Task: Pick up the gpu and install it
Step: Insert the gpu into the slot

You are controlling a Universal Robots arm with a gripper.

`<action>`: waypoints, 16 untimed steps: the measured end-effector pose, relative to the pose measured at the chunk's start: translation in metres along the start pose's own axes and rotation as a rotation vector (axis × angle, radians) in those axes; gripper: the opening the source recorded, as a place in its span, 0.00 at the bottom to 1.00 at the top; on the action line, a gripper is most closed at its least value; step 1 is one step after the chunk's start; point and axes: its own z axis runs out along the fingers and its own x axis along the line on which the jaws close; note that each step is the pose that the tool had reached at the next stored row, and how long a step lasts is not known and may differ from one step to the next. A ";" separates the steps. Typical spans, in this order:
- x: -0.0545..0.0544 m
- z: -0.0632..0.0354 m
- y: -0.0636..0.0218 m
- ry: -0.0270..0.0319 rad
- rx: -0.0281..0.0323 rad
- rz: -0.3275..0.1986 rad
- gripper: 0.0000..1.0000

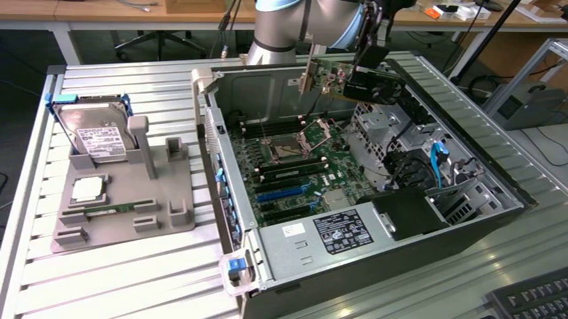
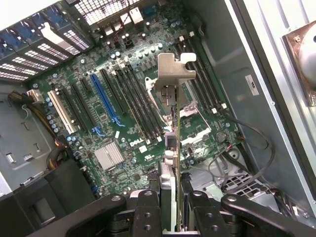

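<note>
Pick-up is complete: we find the pincer clenched on the gpu, which hangs roughly level above the motherboard, apart from it. Installation remains: the card is not yet seated in any slot on the motherboard.

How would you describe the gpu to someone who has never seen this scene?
Find the open computer case in the middle of the table. Above its far end the gripper holds the gpu, a thin circuit card, in the air. Unlike the boxy hard drive at the exterior view's left, it is flat, with a silvery bracket at one end.
</note>
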 end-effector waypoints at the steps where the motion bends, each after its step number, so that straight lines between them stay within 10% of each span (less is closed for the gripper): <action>1: 0.000 0.0000 0.0000 -0.0001 -0.0001 -0.002 0.27; 16: 0.000 0.0004 0.0000 -0.0016 -0.0018 -0.065 0.27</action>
